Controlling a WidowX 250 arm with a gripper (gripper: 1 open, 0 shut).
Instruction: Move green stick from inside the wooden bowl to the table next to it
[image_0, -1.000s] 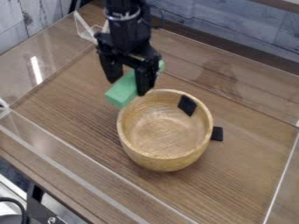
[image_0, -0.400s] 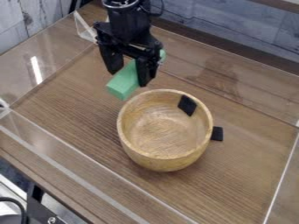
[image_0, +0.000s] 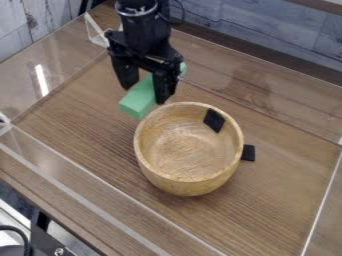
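One robot arm is all we see working here, its black pincer (image_0: 148, 88) pointing straight down over the brown wood-grain table (image_0: 80, 135). We read its two dark fingers (image_0: 167, 85) as standing apart, one on each side of the green stick (image_0: 138, 99), with a visible gap between them; they hold the block between them.

We find the green stick outside the wooden bowl (image_0: 190, 148), held by the pincer above the table just beside the bowl's upper-left rim. It appears as a flat, bright green block, partly hidden by the pincer above it, with its lower corner showing below the fingers. We cannot say for certain whether it is level or slightly tilted.

We see the wooden bowl sitting upright toward the middle of the table, its pale grained inside showing. One small black piece (image_0: 214, 121) sits against the bowl's inner wall on the right, and another black piece (image_0: 247, 153) sits just outside the bowl on its right side, close to the outer wall.

Clear acrylic walls (image_0: 54, 70) run along the table's edges, catching pale reflections on the left.
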